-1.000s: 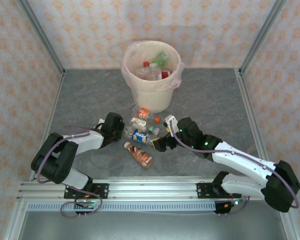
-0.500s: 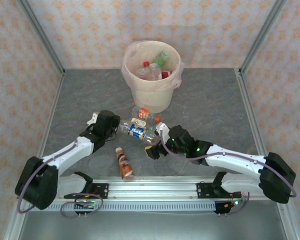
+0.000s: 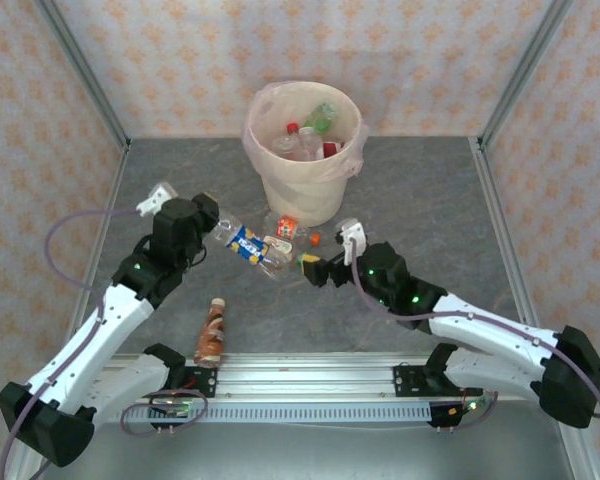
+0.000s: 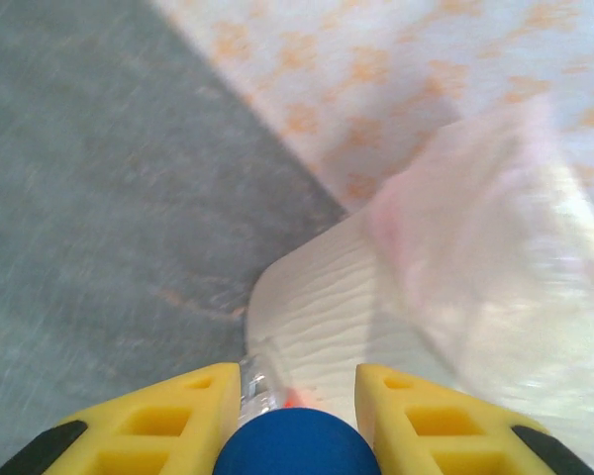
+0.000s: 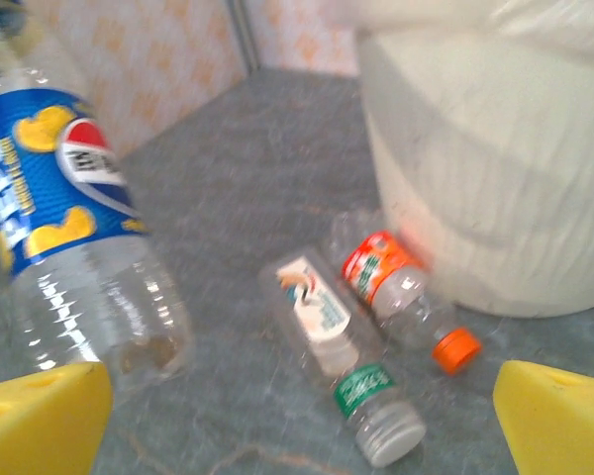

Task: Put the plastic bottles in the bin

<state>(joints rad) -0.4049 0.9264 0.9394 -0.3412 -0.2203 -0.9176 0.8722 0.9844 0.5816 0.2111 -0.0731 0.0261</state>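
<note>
**Cap-end grip, bin wall dead ahead**

Top view: my left gripper is clamping the blue-labelled bottle by one end, with the body sticking out toward my right gripper. I am judging that the long overhang could swing or slip. I cannot tell how high it is riding. The brown bottle is lying apart by the rail.

Left wrist: the blue cap is sitting between the yellow fingers. The bin wall is looming close, so a collision below the rim is my worry. Blur is hiding the bottle's body.

Right wrist: my right gripper is hanging wide open, holding nothing. The orange-labelled bottle and the green-banded bottle are lying beside the bin; a careless nudge could roll them.
</note>
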